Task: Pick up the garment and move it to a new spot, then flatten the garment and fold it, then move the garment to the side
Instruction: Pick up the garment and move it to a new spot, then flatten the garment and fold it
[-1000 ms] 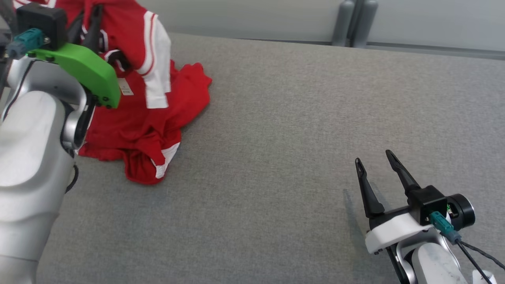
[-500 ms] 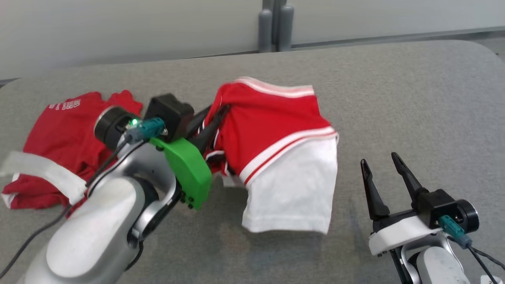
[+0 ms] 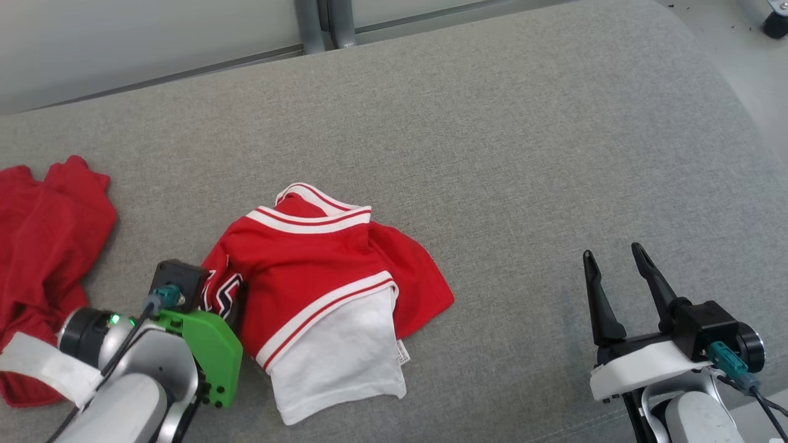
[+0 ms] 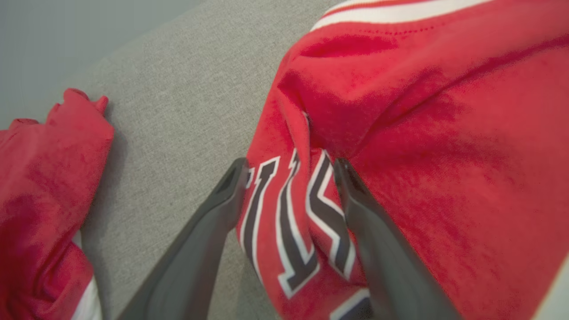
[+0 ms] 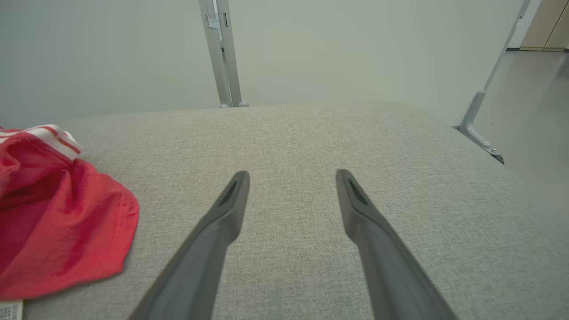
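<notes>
**Head and wrist views.** The red-and-white jersey (image 3: 308,271) lies crumpled on the grey fabric-covered counter (image 3: 523,154), left of centre. It is apart from a second red garment (image 3: 43,246) at the far left.

**Left gripper.** My left gripper (image 4: 289,165) is at the jersey's left edge. Its jaws are spread, and a raised fold bearing black-and-white lettering (image 4: 289,231) lies between the two fingers. The gap matches that of my right jaws, so I judge that nothing is pinched.

**Right gripper.** My right gripper (image 3: 612,250) hovers well apart to the right, over bare counter. Its jaws are spread and empty.

**Handling (judged).**
- The cloth looks like a thin, light knit, wholly limp.
- It should sag from any hold and bunch if lifted at a single point.
- It is not fragile. The likely faults are catching one layer where two were meant, or dragging folds along the textured counter.

**Where to take hold (judged).**
- The striped trim (image 3: 308,218) is a stitched, doubled edge and should give firmer purchase than the open body cloth.
- The white panel (image 3: 345,363) nearest me offers a free lower edge.
- For flattening, I would take two separate points along one edge, one per gripper, rather than the middle fold.
</notes>
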You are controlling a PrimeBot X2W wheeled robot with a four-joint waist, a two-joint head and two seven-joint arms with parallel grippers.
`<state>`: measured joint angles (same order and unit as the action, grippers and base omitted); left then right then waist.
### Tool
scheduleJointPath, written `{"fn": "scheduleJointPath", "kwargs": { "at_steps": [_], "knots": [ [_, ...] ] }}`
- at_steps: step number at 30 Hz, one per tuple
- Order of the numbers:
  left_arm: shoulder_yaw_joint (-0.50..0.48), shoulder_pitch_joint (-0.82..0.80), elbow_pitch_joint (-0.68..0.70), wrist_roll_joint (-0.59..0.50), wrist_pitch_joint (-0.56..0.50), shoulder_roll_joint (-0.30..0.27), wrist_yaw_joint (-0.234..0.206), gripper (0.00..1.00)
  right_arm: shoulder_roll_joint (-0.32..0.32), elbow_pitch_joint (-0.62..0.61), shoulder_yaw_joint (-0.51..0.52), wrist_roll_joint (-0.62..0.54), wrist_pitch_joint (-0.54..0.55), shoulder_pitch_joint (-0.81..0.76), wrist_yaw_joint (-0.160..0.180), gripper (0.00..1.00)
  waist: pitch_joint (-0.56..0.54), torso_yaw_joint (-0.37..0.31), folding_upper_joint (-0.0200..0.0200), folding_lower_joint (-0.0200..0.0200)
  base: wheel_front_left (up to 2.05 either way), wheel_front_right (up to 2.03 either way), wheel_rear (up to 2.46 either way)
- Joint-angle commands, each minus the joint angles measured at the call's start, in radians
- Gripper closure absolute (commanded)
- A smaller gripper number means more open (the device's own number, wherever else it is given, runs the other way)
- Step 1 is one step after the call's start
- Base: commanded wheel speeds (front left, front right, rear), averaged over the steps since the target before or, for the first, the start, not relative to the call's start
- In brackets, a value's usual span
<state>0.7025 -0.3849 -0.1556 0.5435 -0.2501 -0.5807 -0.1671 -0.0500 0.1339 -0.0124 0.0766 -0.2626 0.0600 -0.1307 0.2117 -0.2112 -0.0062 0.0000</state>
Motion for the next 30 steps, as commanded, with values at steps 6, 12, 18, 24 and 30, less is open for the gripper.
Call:
{"fn": "scheduleJointPath", "kwargs": {
  "at_steps": [6,12,18,24,30],
  "knots": [
    [0.002,0.109,0.288,0.059,-0.046,-0.011,-0.033,0.00,-0.001,-0.009,0.000,-0.004,-0.003,0.007,0.000,0.00,0.020,0.029,0.0062,0.0000,0.00,0.00,0.00],
    [0.006,0.092,0.535,0.008,-0.089,-0.019,-0.100,0.00,-0.002,-0.011,-0.012,-0.008,-0.004,0.027,0.000,0.00,0.022,0.045,0.0062,0.0000,0.00,0.00,0.00],
    [0.054,0.026,0.601,-0.025,-0.161,-0.004,-0.070,0.00,-0.002,-0.004,-0.021,0.001,-0.003,0.035,0.000,0.00,0.036,0.031,0.0062,0.0000,0.00,0.00,0.00],
    [0.149,-0.027,0.500,-0.034,-0.218,0.065,-0.014,0.00,-0.002,-0.001,-0.034,0.021,-0.003,0.051,0.000,0.00,0.053,-0.004,0.0062,0.0000,0.00,0.00,0.00],
    [0.216,-0.068,0.316,-0.056,-0.226,0.128,0.032,0.00,-0.002,0.008,-0.052,0.045,-0.003,0.050,0.000,0.00,0.064,-0.052,0.0062,0.0000,0.00,0.00,0.00]
  ]
}}
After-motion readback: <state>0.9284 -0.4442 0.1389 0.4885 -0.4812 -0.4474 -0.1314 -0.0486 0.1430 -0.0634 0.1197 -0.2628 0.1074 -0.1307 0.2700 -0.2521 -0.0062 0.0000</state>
